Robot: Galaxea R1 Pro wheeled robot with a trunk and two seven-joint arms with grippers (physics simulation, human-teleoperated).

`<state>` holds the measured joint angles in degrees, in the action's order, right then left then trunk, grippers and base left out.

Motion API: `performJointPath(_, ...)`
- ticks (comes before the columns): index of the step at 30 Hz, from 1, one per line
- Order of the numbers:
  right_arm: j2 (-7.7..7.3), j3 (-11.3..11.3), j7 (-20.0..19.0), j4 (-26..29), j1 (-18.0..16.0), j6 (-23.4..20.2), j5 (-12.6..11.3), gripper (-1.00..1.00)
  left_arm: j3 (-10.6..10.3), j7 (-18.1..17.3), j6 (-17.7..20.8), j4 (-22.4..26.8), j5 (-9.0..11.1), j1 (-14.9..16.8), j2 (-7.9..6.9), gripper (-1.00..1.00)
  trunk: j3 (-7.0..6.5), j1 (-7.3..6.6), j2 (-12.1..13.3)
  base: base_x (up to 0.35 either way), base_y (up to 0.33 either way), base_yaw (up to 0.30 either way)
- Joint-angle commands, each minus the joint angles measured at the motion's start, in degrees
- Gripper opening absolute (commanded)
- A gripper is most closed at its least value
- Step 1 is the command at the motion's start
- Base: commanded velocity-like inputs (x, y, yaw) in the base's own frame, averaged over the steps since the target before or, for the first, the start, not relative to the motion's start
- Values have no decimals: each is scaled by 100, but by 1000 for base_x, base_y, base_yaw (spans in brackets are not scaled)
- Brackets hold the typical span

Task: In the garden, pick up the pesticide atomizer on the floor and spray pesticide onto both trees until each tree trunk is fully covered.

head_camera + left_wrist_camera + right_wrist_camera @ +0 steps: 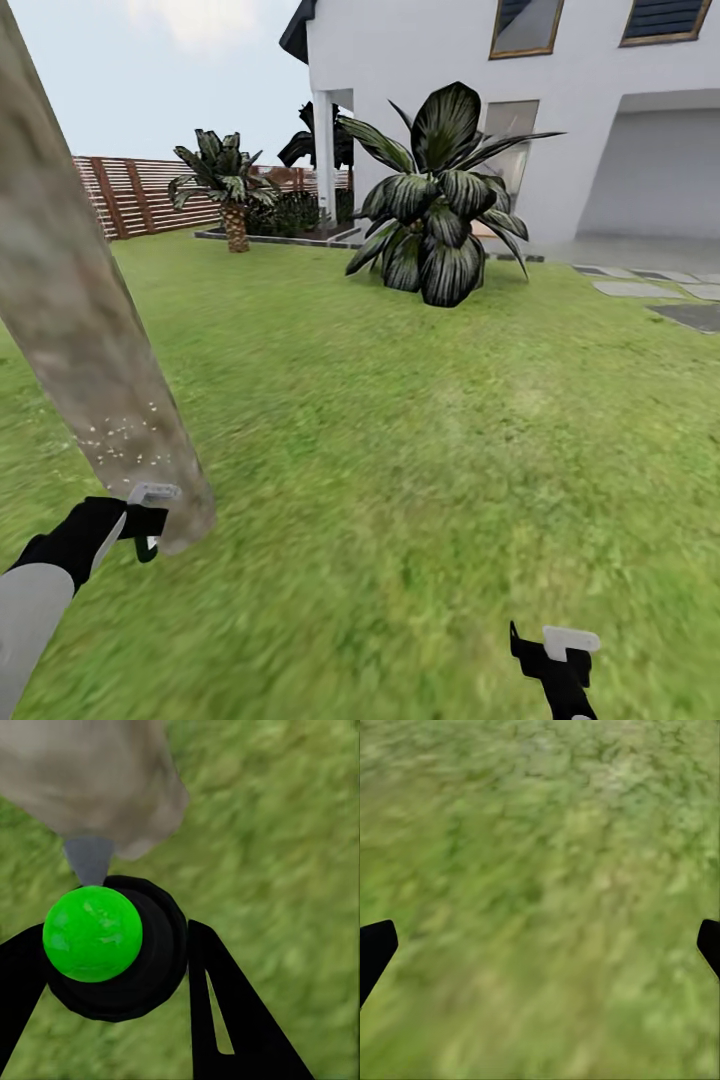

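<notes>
A thick pale grey-beige tree trunk (70, 300) leans across the left of the head view, with white specks low on it. My left gripper (140, 522) is shut on the pesticide atomizer (152, 494), held right beside the trunk's base. In the left wrist view the atomizer (94, 934) is a dark round bottle with a bright green spot on top, between my black fingers (225, 1012). Its grey nozzle (88, 859) points at the trunk (90, 780). My right gripper (555, 648) hangs open over the grass floor (540, 900), with nothing in it.
Open green lawn (400, 420) stretches ahead. A large dark-leaved plant (440, 200) stands before the white house (600, 120). A short palm (230, 190) and a brown slatted fence (130, 195) are at the back left. Grey stepping stones (640, 290) lie at the right.
</notes>
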<state>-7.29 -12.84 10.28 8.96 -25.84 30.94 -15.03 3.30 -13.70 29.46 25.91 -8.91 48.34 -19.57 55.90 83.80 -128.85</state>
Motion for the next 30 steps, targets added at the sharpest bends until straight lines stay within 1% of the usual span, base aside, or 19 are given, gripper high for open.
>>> performJointPath(1,4,0,0,0,0,0,0,100,2,4,5,1,2,0,-1,-100,0,0,0,222,-215,237)
performJointPath(4,8,-1,0,0,0,0,0,100,3,4,15,1,7,1,11,-100,0,0,0,190,-181,264)
performJointPath(9,9,-4,0,0,0,0,0,100,-3,-44,48,12,11,1,47,-100,0,0,0,27,-25,270)
performJointPath(14,15,-7,0,0,0,0,0,100,-5,-54,56,63,8,4,203,-100,0,0,0,132,-159,243)
performJointPath(17,17,0,0,0,0,0,0,100,-5,-47,55,71,4,3,255,-100,0,0,0,180,-215,43)
performJointPath(24,17,0,0,0,0,0,0,100,12,-41,53,85,7,5,261,-100,0,0,0,174,-221,1)
performJointPath(30,20,-8,0,0,0,0,8,100,13,-38,51,89,9,7,261,-100,0,0,0,24,-270,0)
